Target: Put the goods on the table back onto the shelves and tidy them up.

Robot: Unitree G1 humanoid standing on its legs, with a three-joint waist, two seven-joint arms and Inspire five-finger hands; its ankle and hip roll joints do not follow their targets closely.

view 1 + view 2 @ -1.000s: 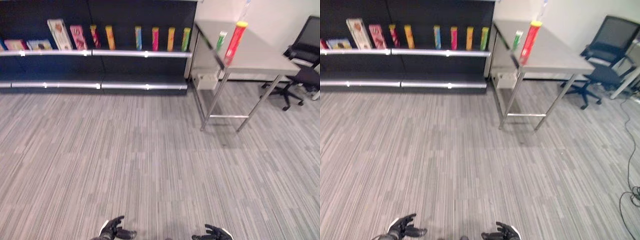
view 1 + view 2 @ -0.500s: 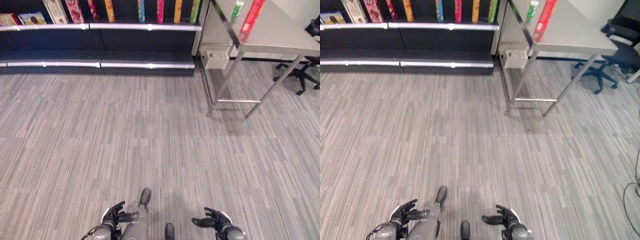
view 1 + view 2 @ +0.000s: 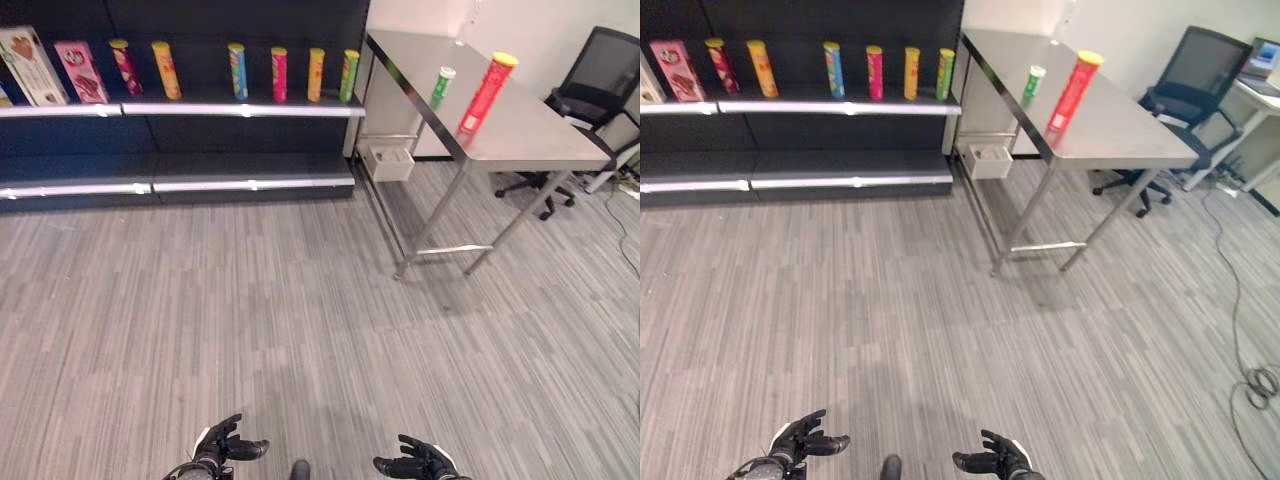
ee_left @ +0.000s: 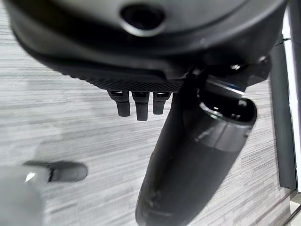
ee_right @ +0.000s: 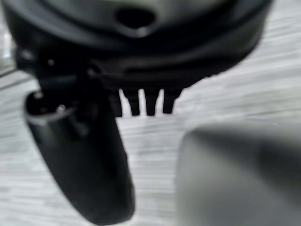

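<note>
A tall red can [image 3: 486, 93] with a yellow lid and a smaller green can [image 3: 441, 87] stand on the steel table [image 3: 530, 130] at the upper right. The dark shelf unit [image 3: 180, 105] along the far wall carries several upright cans [image 3: 279, 74] and a few boxes [image 3: 78, 71]. My left hand [image 3: 222, 445] and right hand [image 3: 415, 463] hang low over the carpet, far from the table and the shelves. Both are open with relaxed fingers [image 4: 136, 104] and hold nothing.
Grey striped carpet [image 3: 280, 300] stretches between me and the shelves. An office chair [image 3: 590, 110] stands behind the table at the right. A small white box [image 3: 389, 162] sits on the floor under the table. A cable [image 3: 1240, 330] runs along the floor at the far right.
The camera has tilted up and swung right, so the shelves and table sit lower and further left. Both hands stay open at the lower edge.
</note>
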